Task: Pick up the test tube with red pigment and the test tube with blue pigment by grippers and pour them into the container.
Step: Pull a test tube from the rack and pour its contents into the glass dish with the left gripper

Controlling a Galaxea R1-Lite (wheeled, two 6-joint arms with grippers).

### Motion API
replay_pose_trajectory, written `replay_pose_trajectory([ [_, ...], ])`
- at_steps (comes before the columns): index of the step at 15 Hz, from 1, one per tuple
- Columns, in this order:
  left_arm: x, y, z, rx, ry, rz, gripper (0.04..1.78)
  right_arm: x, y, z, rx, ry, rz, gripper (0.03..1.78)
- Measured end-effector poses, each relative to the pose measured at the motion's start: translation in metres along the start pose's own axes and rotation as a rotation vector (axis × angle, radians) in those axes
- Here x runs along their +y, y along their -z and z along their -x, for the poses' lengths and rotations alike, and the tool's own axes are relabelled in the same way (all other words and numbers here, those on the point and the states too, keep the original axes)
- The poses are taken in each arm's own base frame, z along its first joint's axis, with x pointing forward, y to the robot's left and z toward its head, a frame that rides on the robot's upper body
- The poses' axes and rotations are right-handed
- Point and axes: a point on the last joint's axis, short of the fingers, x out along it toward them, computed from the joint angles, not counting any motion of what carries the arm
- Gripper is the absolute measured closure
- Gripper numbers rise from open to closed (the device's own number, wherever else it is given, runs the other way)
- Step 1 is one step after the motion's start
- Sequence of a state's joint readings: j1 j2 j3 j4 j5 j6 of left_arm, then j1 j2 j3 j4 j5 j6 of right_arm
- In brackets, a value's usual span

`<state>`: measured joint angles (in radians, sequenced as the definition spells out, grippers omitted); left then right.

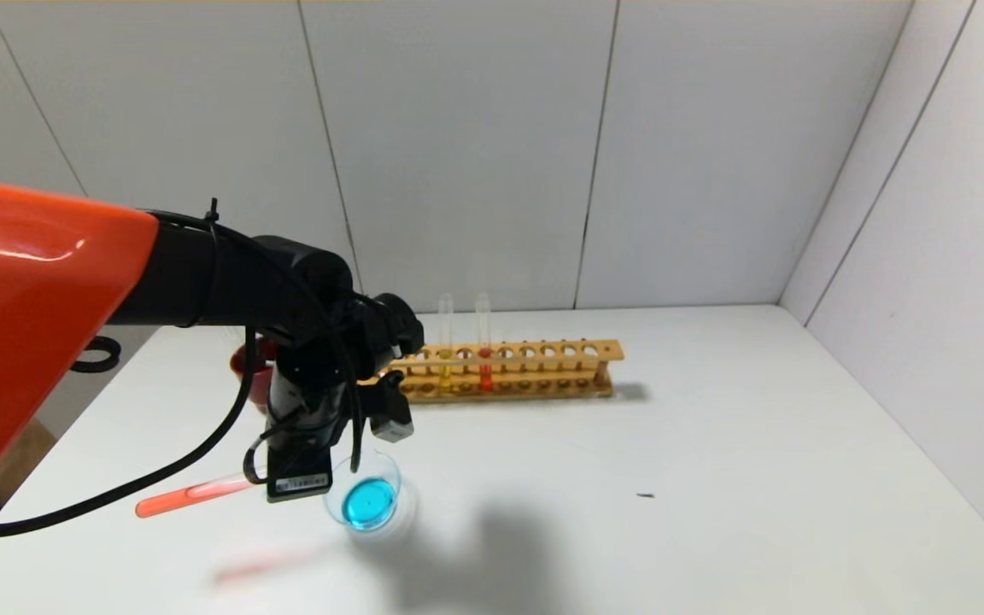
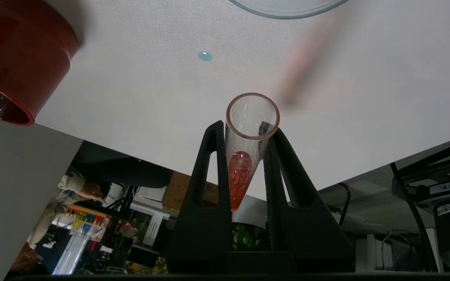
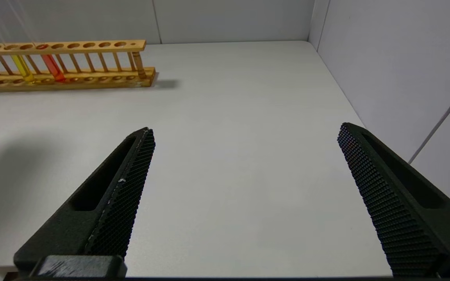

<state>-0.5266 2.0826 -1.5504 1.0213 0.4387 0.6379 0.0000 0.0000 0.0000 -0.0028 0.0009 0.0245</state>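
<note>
My left gripper (image 2: 248, 128) is shut on the test tube with red pigment (image 1: 189, 495), which lies almost level well above the table. Its orange-red liquid (image 2: 238, 175) sits in the closed end. The open mouth (image 2: 252, 116) points toward the container (image 1: 370, 500), a small clear glass dish holding blue liquid, right beside my left wrist. The dish's rim (image 2: 287, 9) shows beyond the tube's mouth. The test tube with blue pigment is out of view. My right gripper (image 3: 246, 136) hangs open over bare table, holding nothing, and is outside the head view.
A wooden rack (image 1: 509, 371) stands at the back with a yellow tube (image 1: 445, 359) and a reddish tube (image 1: 484, 363). A dark red cup (image 1: 253, 371) sits behind my left arm. A blue drop (image 2: 205, 56) lies on the table near the dish.
</note>
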Motion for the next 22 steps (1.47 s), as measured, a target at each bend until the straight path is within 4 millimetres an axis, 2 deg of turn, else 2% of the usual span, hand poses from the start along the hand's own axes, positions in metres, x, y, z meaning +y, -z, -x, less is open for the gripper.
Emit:
replay_pose_trajectory([
  [12, -0.005, -0.023, 0.0, 0.072, 0.007, -0.086, 1.52, 0.0, 0.0, 0.0, 0.0, 0.0, 0.0, 0.1],
  [22, -0.001, -0.038, -0.011, 0.124, 0.003, -0.111, 1.52, 0.0, 0.0, 0.0, 0.0, 0.0, 0.0, 0.1],
])
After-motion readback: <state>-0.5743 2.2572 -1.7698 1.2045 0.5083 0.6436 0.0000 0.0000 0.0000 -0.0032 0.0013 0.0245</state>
